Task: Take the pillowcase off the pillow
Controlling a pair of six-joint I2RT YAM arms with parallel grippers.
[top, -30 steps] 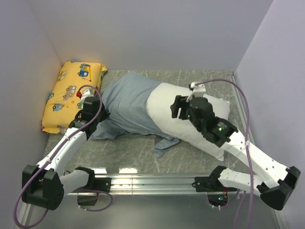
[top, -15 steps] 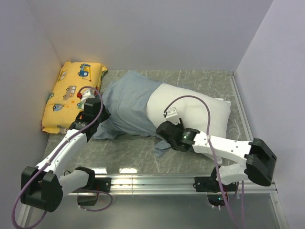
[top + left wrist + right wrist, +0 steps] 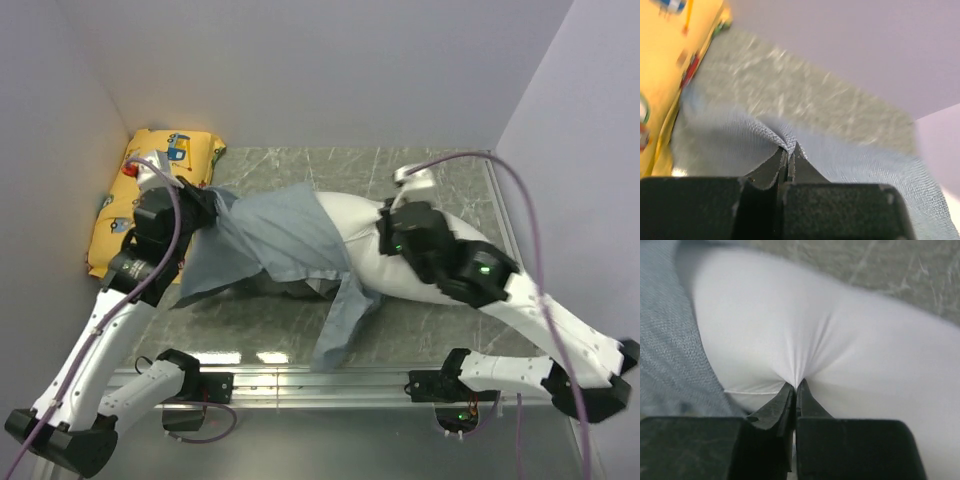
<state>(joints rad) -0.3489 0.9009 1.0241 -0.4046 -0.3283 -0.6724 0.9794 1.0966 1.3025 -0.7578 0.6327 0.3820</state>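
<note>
Grey-blue cloth now stretches in a taut sheet from the left gripper (image 3: 790,150), which has lifted the pillowcase (image 3: 280,235) almost straight up. A second ago the case lay slumped over the pillow's left half. No more of the white pillow (image 3: 360,262) shows than before, and a loose flap of the case hangs down toward the near edge of the table (image 3: 440,170).

The left gripper is clenched on a bunched fold of the pillowcase, and creases fan out from its tips. The right gripper (image 3: 796,387), wide a moment ago, has snapped tight on the pillow itself, puckering the white cover into a small star of wrinkles. This looks like an anchor-and-pull step: one arm pins the pillow while the other strips the case off, and the job seems roughly half done.

The case is a fine, visibly woven fabric, soft and limp where it is unsupported. The pillow is smooth, plump and rounded. Beside the left arm lies the yellow cartoon-car pillow (image 3: 150,185), against the wall.
</note>
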